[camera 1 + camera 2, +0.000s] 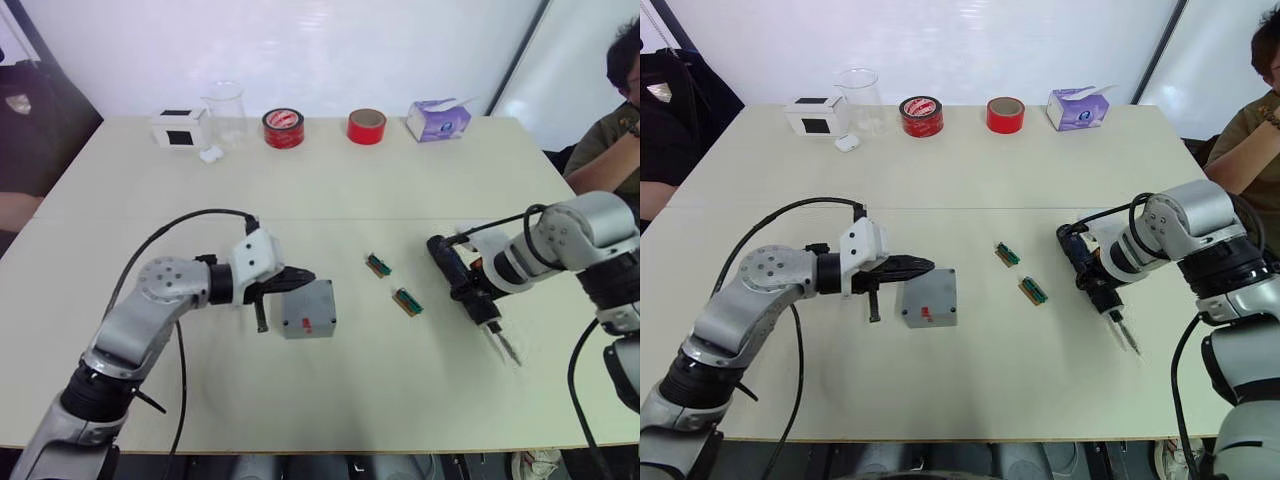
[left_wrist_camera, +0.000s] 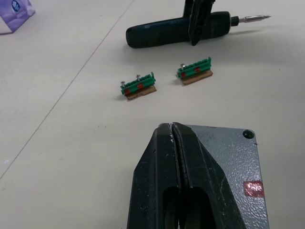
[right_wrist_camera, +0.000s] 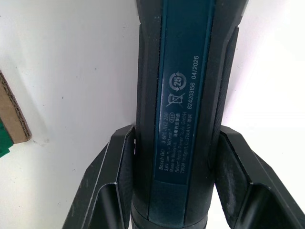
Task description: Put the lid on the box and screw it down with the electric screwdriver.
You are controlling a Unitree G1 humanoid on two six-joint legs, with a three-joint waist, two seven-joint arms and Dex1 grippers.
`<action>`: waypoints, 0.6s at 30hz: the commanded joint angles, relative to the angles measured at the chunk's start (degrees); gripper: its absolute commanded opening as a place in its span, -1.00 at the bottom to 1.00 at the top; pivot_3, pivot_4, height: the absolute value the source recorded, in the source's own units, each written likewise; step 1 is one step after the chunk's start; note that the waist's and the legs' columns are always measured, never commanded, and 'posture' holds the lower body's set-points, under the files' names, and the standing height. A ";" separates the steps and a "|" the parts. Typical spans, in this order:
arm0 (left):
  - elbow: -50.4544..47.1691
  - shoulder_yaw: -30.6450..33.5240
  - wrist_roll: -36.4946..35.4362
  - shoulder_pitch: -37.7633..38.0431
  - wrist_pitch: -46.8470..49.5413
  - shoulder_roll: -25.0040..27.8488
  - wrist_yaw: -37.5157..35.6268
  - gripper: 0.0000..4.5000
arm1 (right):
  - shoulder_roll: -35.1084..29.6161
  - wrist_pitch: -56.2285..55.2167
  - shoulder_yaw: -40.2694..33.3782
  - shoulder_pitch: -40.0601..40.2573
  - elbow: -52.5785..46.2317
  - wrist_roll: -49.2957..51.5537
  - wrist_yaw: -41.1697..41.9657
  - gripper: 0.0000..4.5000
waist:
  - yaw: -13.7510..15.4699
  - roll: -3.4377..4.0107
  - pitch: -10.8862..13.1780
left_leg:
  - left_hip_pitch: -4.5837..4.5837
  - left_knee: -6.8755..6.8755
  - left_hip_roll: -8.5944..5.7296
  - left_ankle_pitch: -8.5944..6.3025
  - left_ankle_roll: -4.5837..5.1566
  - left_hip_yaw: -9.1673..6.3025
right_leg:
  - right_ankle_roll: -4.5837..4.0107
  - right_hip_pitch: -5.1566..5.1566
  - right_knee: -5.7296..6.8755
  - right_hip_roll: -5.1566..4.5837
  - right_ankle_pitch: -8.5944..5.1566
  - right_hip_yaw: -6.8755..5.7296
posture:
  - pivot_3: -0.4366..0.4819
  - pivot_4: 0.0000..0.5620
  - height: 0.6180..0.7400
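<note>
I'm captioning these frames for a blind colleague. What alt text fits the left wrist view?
The left gripper, its two black fingers shut together, rests over a grey box whose lid bears a red mark. Beyond it on the table lie two small green terminal blocks and the electric screwdriver.

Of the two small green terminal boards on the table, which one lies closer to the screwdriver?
The green terminal board nearer the robot lies closer to the electric screwdriver in the right gripper. The other green board sits farther back, toward the table's middle.
</note>
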 commanded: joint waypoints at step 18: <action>2.24 -0.12 -0.52 -0.13 -2.30 5.03 -8.28 -1.00 | 15.44 -21.10 -33.26 0.51 -35.61 13.04 7.17 -0.23 | 0.40 0.52 0.29 | -1.06 0.00 0.02 0.01 0.00 -0.10 | 0.00 -0.91 0.03 -0.07 -0.01 -0.13 | -0.05 -0.47 0.98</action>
